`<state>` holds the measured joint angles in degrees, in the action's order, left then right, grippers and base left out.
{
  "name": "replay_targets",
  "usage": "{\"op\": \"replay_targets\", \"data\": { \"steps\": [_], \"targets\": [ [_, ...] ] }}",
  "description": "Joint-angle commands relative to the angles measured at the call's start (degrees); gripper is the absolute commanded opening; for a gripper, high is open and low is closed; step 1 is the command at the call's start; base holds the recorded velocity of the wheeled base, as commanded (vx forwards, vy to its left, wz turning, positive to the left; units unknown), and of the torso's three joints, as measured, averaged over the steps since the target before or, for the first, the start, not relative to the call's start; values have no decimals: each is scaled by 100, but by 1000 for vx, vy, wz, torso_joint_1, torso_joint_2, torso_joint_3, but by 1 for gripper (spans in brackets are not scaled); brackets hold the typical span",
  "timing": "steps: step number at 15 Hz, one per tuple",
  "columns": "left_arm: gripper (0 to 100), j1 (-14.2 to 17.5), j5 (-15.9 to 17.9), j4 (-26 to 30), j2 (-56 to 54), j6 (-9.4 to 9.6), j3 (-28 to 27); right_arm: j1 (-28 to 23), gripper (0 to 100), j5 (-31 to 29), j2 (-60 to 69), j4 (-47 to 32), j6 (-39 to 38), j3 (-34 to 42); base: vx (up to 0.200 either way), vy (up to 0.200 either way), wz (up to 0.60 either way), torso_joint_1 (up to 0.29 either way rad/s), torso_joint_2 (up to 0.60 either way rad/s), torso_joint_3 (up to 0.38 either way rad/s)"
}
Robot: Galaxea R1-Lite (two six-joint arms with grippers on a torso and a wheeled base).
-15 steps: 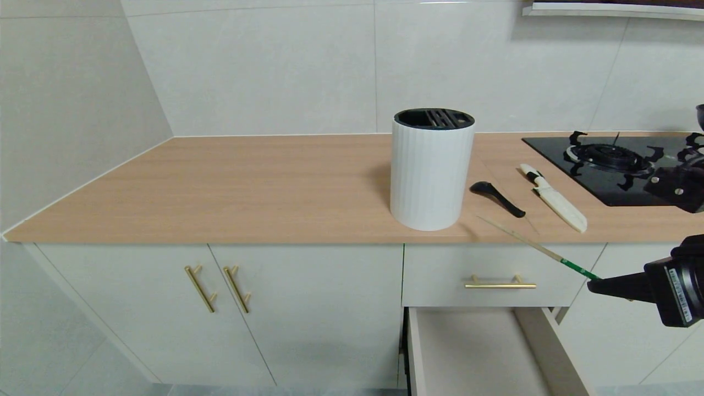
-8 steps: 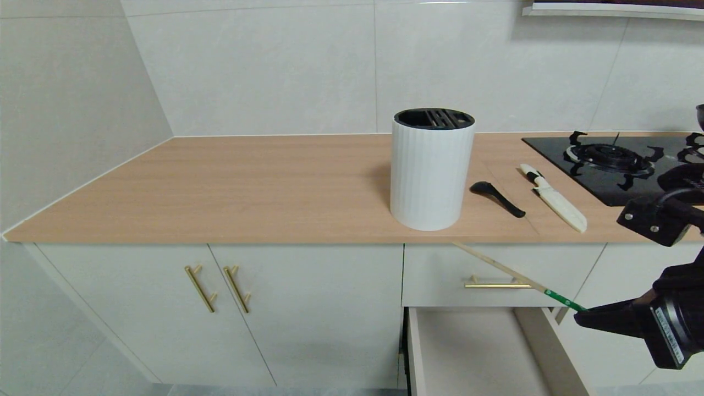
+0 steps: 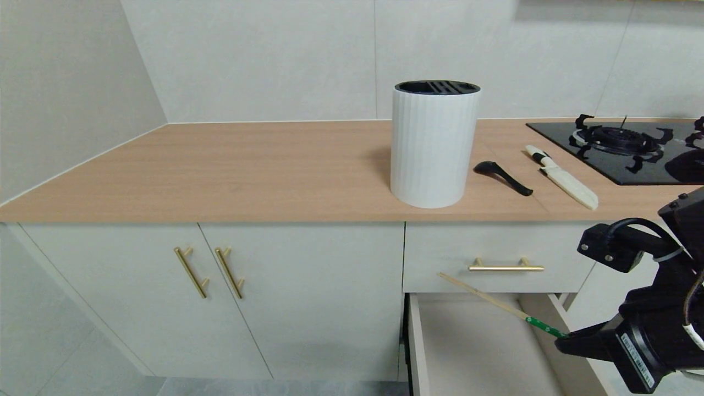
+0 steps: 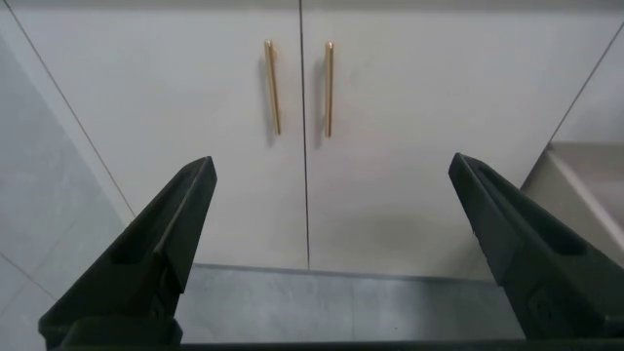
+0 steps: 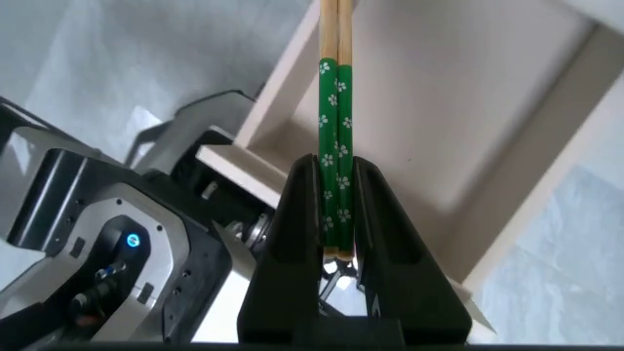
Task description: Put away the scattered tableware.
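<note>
Right pincer (image 3: pixel 562 342) low over the open drawer (image 3: pixel 473 357), clamped on chopsticks (image 3: pixel 498 303) — left pincer (image 4: pixel 330 174) gapes wide.

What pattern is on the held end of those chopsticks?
Green with small white flowers on the chopsticks; clearest in the right wrist view.

drawer (image 3: pixel 473 341) open outward, holder (image 3: pixel 433 148) beside spoon (image 3: pixel 501 176)
</note>
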<state>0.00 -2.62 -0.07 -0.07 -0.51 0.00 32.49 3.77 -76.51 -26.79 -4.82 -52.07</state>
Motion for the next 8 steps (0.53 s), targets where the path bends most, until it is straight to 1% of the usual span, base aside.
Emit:
{"op": "replay_targets", "data": {
  "steps": [1, 8],
  "targets": [
    [100, 0, -2, 7, 7, -2, 0, 3, 0, 1, -110, -1, -2, 3, 0, 0, 0, -168, 466, 290],
    [100, 0, -2, -1, 7, -2, 0, 3, 0, -8, -294, -1, -2, 12, 0, 0, 0, -149, 466, 314]
  ]
}}
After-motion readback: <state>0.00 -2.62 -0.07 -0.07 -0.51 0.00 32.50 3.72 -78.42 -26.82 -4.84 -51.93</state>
